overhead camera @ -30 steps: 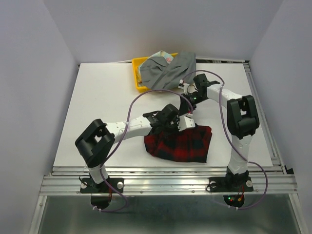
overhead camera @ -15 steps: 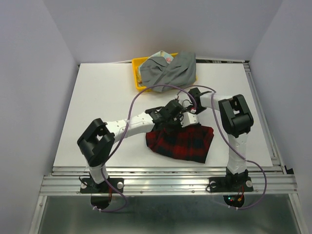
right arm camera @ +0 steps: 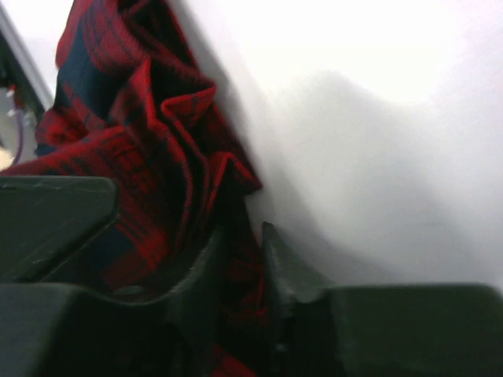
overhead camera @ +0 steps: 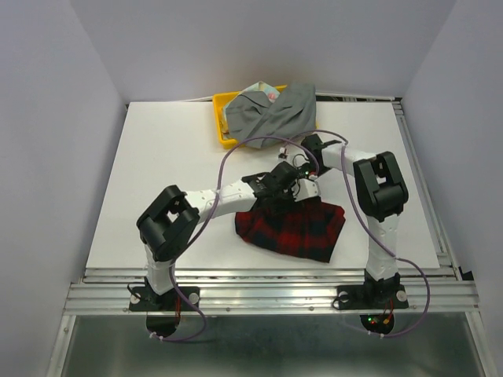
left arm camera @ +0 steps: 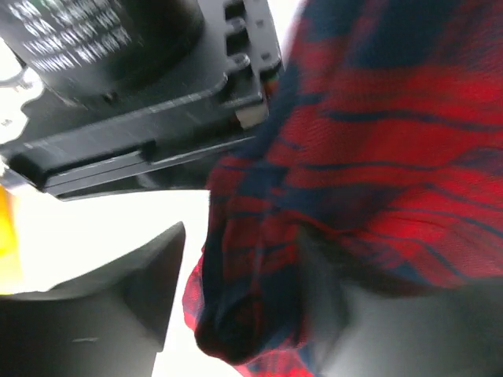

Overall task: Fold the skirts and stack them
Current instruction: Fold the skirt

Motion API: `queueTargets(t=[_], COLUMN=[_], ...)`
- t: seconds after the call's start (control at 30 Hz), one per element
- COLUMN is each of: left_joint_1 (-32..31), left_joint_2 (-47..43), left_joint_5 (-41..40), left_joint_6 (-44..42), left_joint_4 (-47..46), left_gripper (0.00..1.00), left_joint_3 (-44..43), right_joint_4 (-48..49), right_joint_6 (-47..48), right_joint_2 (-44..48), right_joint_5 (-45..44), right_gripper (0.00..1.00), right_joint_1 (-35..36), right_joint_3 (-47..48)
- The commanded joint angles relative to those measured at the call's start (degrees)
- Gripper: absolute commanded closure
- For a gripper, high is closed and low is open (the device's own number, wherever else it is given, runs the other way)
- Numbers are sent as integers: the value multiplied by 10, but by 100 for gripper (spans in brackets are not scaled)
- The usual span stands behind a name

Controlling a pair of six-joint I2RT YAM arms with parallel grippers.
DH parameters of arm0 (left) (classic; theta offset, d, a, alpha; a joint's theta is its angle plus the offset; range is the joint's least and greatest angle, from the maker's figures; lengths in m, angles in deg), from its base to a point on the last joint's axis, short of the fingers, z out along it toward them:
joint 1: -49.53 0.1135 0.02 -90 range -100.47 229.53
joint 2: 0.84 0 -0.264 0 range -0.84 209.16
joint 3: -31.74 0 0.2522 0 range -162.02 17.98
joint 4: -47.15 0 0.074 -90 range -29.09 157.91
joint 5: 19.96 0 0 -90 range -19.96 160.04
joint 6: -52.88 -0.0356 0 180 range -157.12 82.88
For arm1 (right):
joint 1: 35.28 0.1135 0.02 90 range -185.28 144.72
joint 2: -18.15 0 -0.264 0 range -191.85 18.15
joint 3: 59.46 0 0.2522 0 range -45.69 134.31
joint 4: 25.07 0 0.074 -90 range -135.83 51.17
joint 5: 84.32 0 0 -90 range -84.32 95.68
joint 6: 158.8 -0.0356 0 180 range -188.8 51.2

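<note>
Even bright overhead light, soft shadows, wrist views blurred, perhaps overexposed

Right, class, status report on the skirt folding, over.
Left end effector open at the plaid skirt. Right end effector slightly open at its far edge. Grey skirt draped over yellow tray. Nothing blocking.

One skirt (overhead camera: 292,230) near front (mid-table), two others (overhead camera: 271,114) behind, in tray (overhead camera: 221,106)

White lettering on a black motor housing (left arm camera: 94,39), too blurred to read, no other text legible
</note>
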Motion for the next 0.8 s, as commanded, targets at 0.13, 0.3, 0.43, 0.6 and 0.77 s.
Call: queueTargets(t=[0.13, 0.3, 0.43, 0.6, 0.77], left_joint_1=[2, 7, 17, 21, 56], left_joint_2=[-109, -173, -224, -260, -202], left_joint_5=[-13, -16, -2, 141, 272], left_joint_6=[5, 50, 110, 172, 252], left_joint_4=[82, 145, 139, 99, 52], left_gripper=[15, 5, 1, 25, 61], left_joint_3=[-87, -113, -79, -1, 33], right_joint_4=[-39, -92, -129, -154, -142], right_joint_6=[1, 17, 33, 12, -10], right_joint_2=[23, 46, 112, 232, 334], right_joint_5=[-125, -168, -176, -45, 73], right_gripper=[49, 45, 44, 52, 56], right_joint_1=[-42, -94, -100, -100, -81], right_joint_3=[170, 261, 266, 139, -52])
